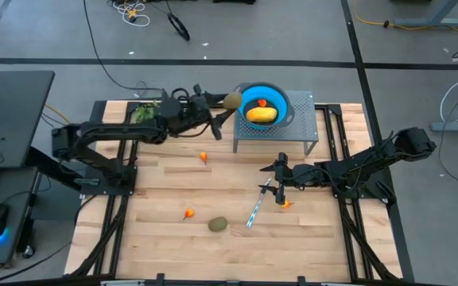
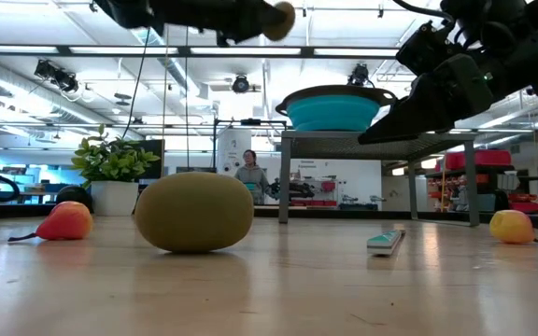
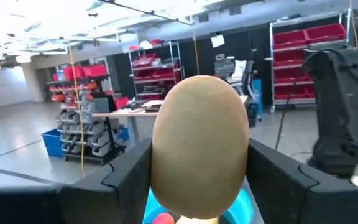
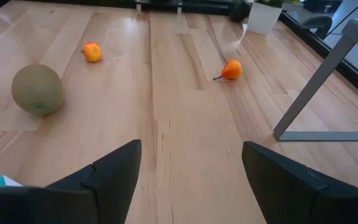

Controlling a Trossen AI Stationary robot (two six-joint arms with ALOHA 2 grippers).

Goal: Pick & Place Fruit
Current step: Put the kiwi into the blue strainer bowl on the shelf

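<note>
No legible text, labels, brands or numbers anywhere in any view.

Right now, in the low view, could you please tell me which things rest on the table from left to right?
Small orange-red fruit → large olive-brown kiwi → slim silver-blue utensil → small yellow-orange fruit.

Glossy wooden table [image 1: 157, 206], matt kiwi [image 2: 194, 212]

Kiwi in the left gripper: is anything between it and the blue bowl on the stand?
Nothing visible. The left gripper holds the kiwi raised right at the blue bowl's rim, clear of the grey stand. Inside, a yellow fruit and a small red piece leave room.
</note>
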